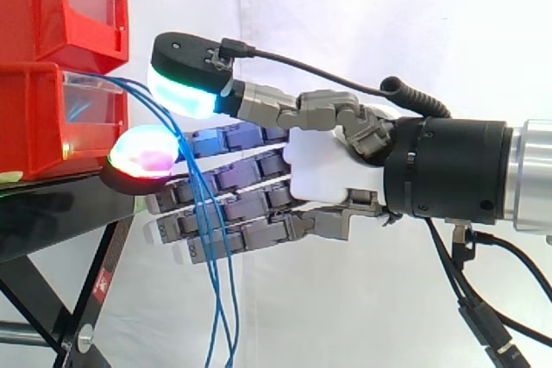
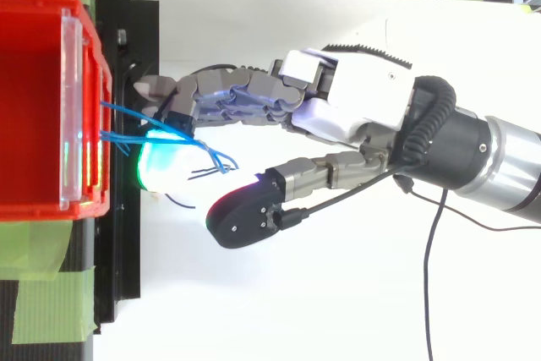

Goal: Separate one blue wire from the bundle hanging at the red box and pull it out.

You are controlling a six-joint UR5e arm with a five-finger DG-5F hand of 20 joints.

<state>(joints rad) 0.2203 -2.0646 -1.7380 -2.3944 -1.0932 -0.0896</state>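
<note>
Nearest to us in the side view, the blue wires (image 1: 207, 230) hung as a thin, glossy bundle. They left the front of the lower red bin (image 1: 34, 118), arched outward and dropped in long, loose curves past the edge of the stand. They crossed in front of the hand (image 1: 328, 165), which reached in level from the right. Its fingers were stretched almost straight toward the bin and stacked one above another, the grey segmented links joining a smooth white palm shell. The thumb was held wide apart above them. We saw the wires lying across those straight fingers rather than wrapped by them, so the hand was spread open.

The thumb's pad (image 1: 185, 88) was a thick rounded block glowing cyan to green under a matte black cap. A lower fingertip pad (image 1: 145, 151) glowed magenta and red just beside the bin's front.

The bins were hard red plastic, each with a clear front panel (image 1: 90, 101), and the upper bin (image 1: 52, 6) sat stacked on the lower. They rested on a glossy black stand (image 1: 52, 213). Its slanted leg bore a small red-and-white label (image 1: 103, 282), with print too small for us to read. From above, strips of green tape (image 2: 51, 293) lay by the stand.

Farthest back hung the white curtain (image 1: 388, 23), soft and faintly creased.
</note>
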